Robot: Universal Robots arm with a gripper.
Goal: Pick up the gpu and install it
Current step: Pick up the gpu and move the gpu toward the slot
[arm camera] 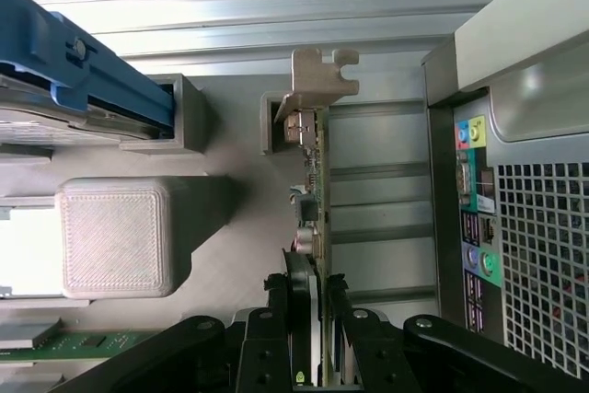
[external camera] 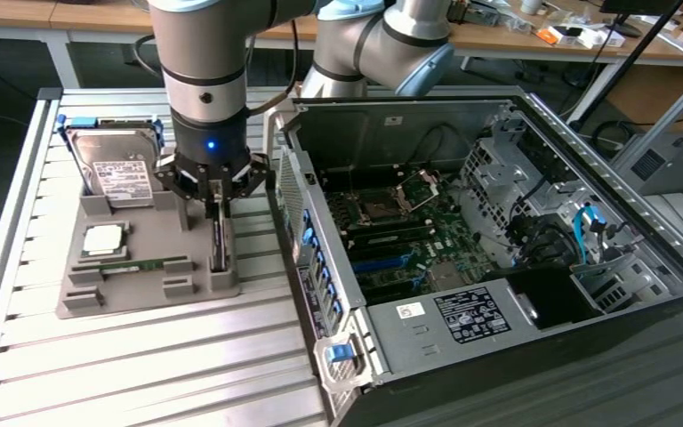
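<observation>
The gpu (external camera: pixel 217 245) stands on edge in its tray (external camera: pixel 128 298) slot, directly under the fingers (arm camera: pixel 276 296). Its long axis runs parallel to the case (external camera: pixel 354 356) side. The half-closed fingers grip its upper edge.

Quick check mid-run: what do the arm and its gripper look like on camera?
The arm is a silver-grey tube with rounded joints capped in pale blue, with a black cable running alongside. A small blue light glows on the wrist. The gripper is black, with angular linkage fingers.
</observation>
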